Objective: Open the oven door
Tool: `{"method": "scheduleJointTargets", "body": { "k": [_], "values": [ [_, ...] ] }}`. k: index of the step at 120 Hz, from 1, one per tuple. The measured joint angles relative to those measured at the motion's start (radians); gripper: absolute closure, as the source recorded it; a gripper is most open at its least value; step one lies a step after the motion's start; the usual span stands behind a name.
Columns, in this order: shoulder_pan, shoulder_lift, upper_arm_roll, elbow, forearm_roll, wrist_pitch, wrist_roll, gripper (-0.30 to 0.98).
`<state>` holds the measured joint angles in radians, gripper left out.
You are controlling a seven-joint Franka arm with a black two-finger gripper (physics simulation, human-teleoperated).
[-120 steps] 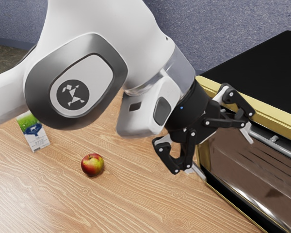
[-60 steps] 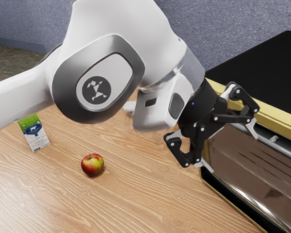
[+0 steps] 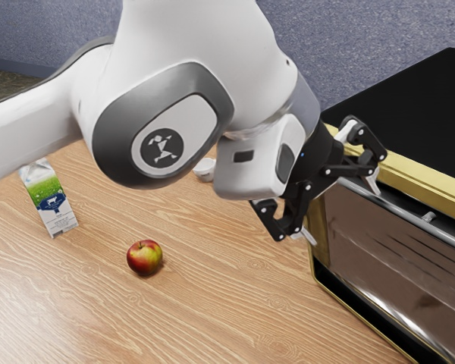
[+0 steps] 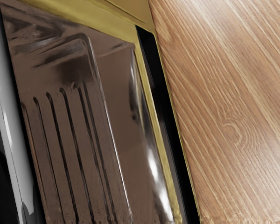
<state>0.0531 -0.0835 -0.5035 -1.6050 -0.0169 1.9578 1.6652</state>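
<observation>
My gripper (image 3: pixel 343 212) stands open in the exterior view, tilted, in front of the oven at the end of its front that lies toward the exterior view's left. The oven door (image 3: pixel 402 265) is a brown, glassy panel that looks upright and closed. A silver bar handle (image 3: pixel 453 233) runs along its top, and one finger is near that bar; contact cannot be told. In the wrist view, the same handle (image 4: pixel 15 140) runs alongside the ribbed brown door (image 4: pixel 114 88). Nothing is seen held between the fingers.
The oven's black top (image 3: pixel 417 114) has a gold front edge (image 3: pixel 440 186). A red-yellow apple (image 3: pixel 145 258), a green-white carton (image 3: pixel 51 203) and a white bowl (image 3: pixel 205 169) stand on the wooden table (image 3: pixel 189 318), toward the exterior view's left.
My hand has shifted up in the exterior view, first rightward and then back to the left, away from the camera. More of the white bowl has come into sight. The door has not moved.
</observation>
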Motion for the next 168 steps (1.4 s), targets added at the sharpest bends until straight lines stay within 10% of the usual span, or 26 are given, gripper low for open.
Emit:
{"method": "scheduleJointTargets", "body": {
  "k": [68,74,78,88,94,107,123,142,168],
  "values": [
    [-0.020,0.022,0.014,-0.053,0.057,-0.010,-0.237,-0.12],
    [-0.008,-0.122,0.009,-0.231,0.054,0.011,-0.251,-0.22],
    [-0.029,-0.313,0.011,-0.396,0.036,0.025,-0.258,0.05],
    [-0.537,-1.035,0.014,-0.793,0.004,-0.017,-0.268,0.08],
    [-0.815,-1.193,0.013,-0.677,0.080,-0.082,-0.283,0.05],
    [-0.833,-0.572,0.668,0.173,0.183,-0.294,-0.348,0.03],
    [-0.826,-0.195,1.178,0.357,0.125,-0.402,-0.487,0.02],
    [-0.824,0.091,1.319,0.320,0.073,-0.440,-0.702,0.01],
    [-0.822,0.139,1.330,0.243,0.005,-0.440,-0.938,0.00]
  ]
}}
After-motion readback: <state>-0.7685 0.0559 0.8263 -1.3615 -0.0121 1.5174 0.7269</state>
